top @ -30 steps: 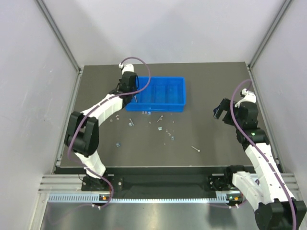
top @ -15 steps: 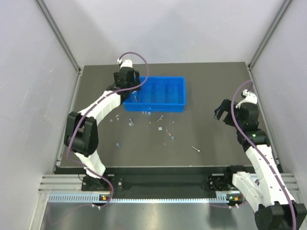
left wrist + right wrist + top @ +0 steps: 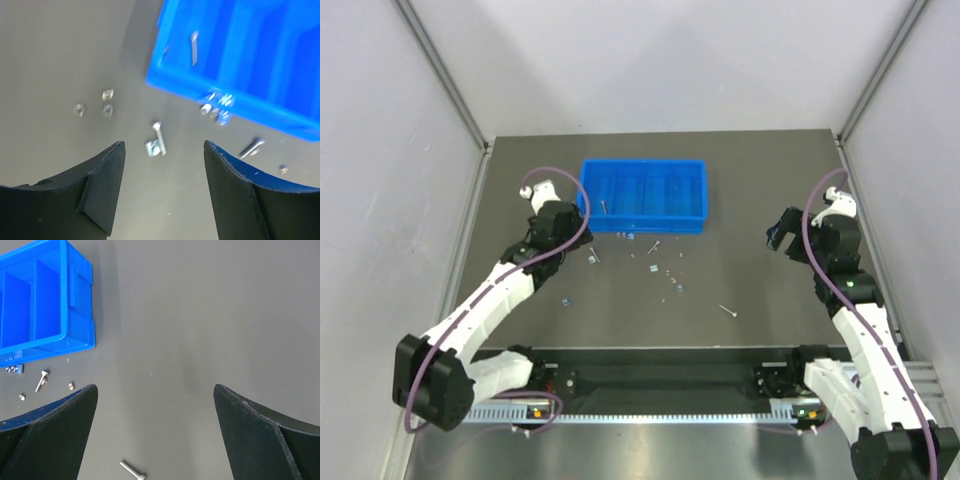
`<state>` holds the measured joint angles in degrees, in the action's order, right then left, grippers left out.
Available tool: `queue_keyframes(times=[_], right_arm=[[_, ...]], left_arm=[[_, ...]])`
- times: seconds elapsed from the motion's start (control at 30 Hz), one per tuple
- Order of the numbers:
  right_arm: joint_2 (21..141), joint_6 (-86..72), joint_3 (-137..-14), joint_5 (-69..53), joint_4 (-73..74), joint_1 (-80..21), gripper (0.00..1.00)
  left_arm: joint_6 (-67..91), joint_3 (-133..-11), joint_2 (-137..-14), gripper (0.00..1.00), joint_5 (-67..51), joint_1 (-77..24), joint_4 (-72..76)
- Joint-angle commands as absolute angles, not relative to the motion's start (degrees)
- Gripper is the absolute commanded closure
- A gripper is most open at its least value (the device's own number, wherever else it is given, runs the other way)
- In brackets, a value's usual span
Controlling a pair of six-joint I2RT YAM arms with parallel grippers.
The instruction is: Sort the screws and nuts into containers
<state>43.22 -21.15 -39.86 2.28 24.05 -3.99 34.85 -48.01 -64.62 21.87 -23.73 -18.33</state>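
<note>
Three pale walls [image 3: 380,120], dark matte table [image 3: 770,180], scattered screws [image 3: 728,311]

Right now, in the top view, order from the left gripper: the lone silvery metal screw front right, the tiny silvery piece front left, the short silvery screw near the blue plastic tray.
1. Short silvery screw, just right of the left gripper.
2. Tiny silvery piece, toward the front.
3. Lone screw, far right.

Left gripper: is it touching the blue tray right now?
Apart. The left wrist view shows dark table with scattered screws and nuts between the open left gripper and the near wall of the blue tray.
</note>
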Motion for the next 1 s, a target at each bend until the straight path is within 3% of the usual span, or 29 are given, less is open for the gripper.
queue_keyframes(times=[0.0, 0.37, 0.97], right_arm=[[43.94, -20.92, -40.96, 1.49, 21.97, -4.48, 0.0], [42.72, -20.92, -41.22, 3.08, 22.76, -4.57, 0.0], [43.86, -20.39, -42.45, 2.9, 23.03, -4.57, 0.0]], left_arm=[[37.54, -45.62, -65.99, 0.31, 21.01, -24.34, -16.26], [34.8, -51.41, -85.15, 0.35, 21.71, -26.19, -14.5], [35.59, -53.53, -96.85, 0.45, 28.65, -28.48, -12.92]])
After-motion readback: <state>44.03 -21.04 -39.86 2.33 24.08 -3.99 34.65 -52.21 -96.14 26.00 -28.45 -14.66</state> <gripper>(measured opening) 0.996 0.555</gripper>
